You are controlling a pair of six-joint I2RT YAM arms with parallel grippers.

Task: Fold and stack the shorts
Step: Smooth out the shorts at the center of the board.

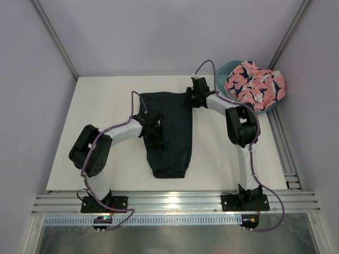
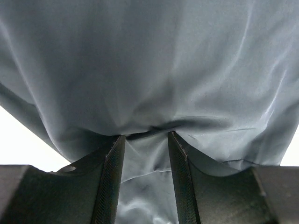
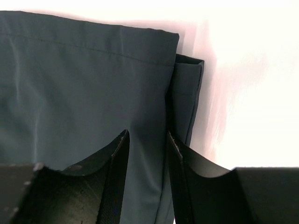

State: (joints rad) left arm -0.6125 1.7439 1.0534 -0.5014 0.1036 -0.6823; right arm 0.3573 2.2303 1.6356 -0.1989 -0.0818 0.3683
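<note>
Left gripper [image 2: 145, 137] is part open over the dark shorts [image 1: 177, 132] near their 9 o'clock edge; right gripper [image 3: 145, 134] straddles their 1 o'clock corner, grip unclear.

Teal tub [image 1: 223, 70] mostly under pink shorts [image 1: 255, 84]

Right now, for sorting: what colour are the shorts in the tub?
Salmon shorts, navy-white shapes; top external.

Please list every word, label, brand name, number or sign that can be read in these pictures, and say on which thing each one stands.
None: no view shows text that can be read.
The pink shorts carry only navy and white printed shapes, no letters.
The dark shorts are plain; no tag or logo shows.
Any marking on the left arm or the right arm is too small to read.
</note>
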